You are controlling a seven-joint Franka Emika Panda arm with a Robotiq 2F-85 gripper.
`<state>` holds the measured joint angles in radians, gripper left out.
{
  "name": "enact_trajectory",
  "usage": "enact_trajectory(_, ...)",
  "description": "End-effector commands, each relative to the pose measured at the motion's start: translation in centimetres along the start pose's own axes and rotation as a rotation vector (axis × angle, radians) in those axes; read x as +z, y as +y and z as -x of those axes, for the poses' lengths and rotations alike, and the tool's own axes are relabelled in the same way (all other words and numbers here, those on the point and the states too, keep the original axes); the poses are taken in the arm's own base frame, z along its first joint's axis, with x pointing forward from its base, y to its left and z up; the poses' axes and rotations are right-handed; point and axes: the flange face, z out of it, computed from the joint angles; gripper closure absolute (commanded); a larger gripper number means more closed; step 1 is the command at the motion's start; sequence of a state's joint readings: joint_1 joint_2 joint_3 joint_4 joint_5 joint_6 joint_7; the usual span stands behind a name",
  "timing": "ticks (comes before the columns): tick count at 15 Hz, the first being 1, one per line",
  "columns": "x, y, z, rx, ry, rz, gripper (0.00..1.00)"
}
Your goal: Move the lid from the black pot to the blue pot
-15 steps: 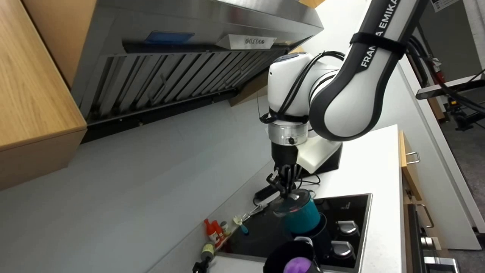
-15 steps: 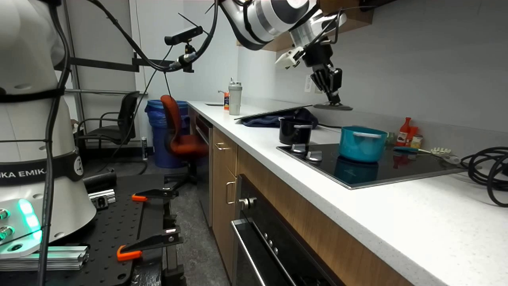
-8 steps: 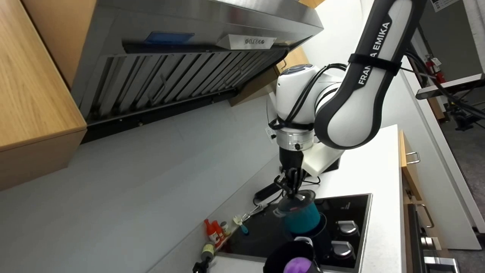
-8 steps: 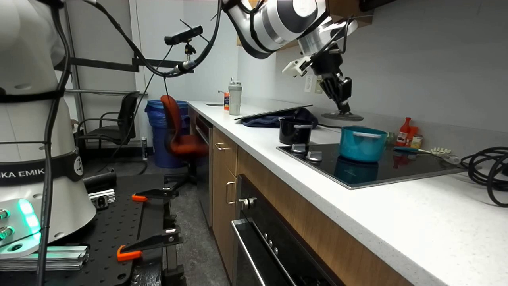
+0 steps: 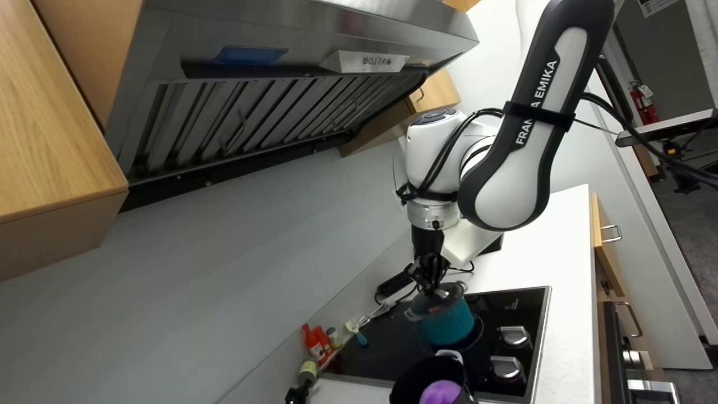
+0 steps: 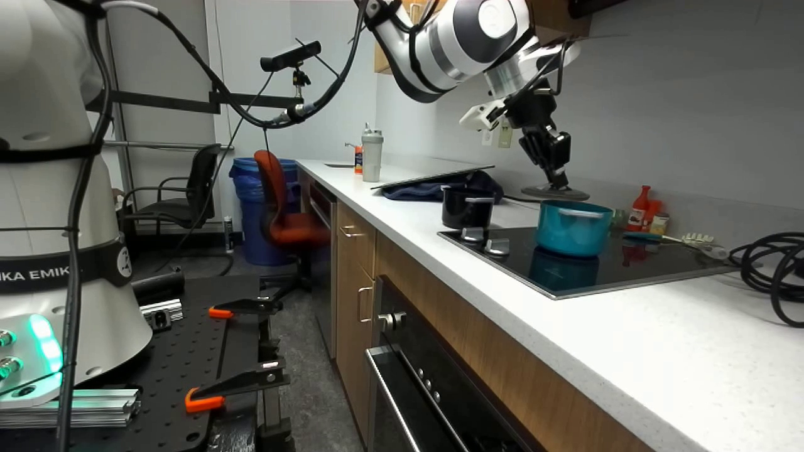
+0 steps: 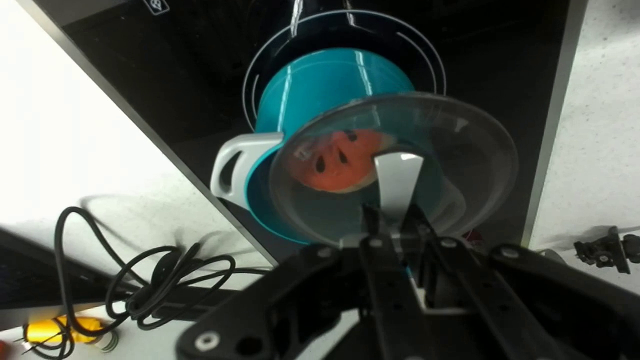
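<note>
The gripper (image 7: 393, 220) clasps the lid (image 7: 480, 150) by its handle (image 7: 399, 175) above the blue pot (image 6: 571, 230) (edges offset, some opening exposed)

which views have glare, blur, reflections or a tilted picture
In the wrist view, the counter at left is washed out to near white, the side of the blue pot carries bright streaks, and the gripper looks soft; in an exterior view, the shiny stove mirrors the blue pot; in an exterior view, the hood slants, the picture being tilted.
</note>
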<state>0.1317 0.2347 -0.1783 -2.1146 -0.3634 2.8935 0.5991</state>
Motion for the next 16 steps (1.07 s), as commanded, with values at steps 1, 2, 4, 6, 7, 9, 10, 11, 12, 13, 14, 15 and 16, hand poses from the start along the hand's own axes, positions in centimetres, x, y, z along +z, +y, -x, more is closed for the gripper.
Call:
enact_trajectory(1,1.1,0.4,-1.7,0.032,0.033,0.001,0.97)
enact_trajectory(2,1.3,0.7,-1.9,0.034,0.036,0.005,0.97)
enact_trajectory(4,1.8,1.2,-2.3,0.04,0.038,0.015,0.97)
enact_trajectory(6,2.3,1.7,-2.6,0.046,0.037,0.024,0.97)
enact_trajectory(7,2.4,1.8,-2.8,0.049,0.037,0.028,0.97)
enact_trajectory(9,2.6,1.5,-3.3,0.052,0.037,0.03,0.97)
enact_trajectory(10,2.8,1.5,-3.4,0.05,0.038,0.03,0.97)
enact_trajectory(11,3.0,1.4,-3.5,0.048,0.038,0.029,0.97)
enact_trajectory(12,3.1,1.3,-3.6,0.048,0.038,0.029,0.97)
enact_trajectory(13,3.4,1.4,-3.5,0.048,0.037,0.03,0.97)
enact_trajectory(14,3.6,1.4,-3.5,0.048,0.036,0.03,0.97)
enact_trajectory(15,3.7,1.4,-3.5,0.049,0.034,0.031,0.97)
enact_trajectory(16,3.9,1.5,-3.4,0.049,0.031,0.032,0.97)
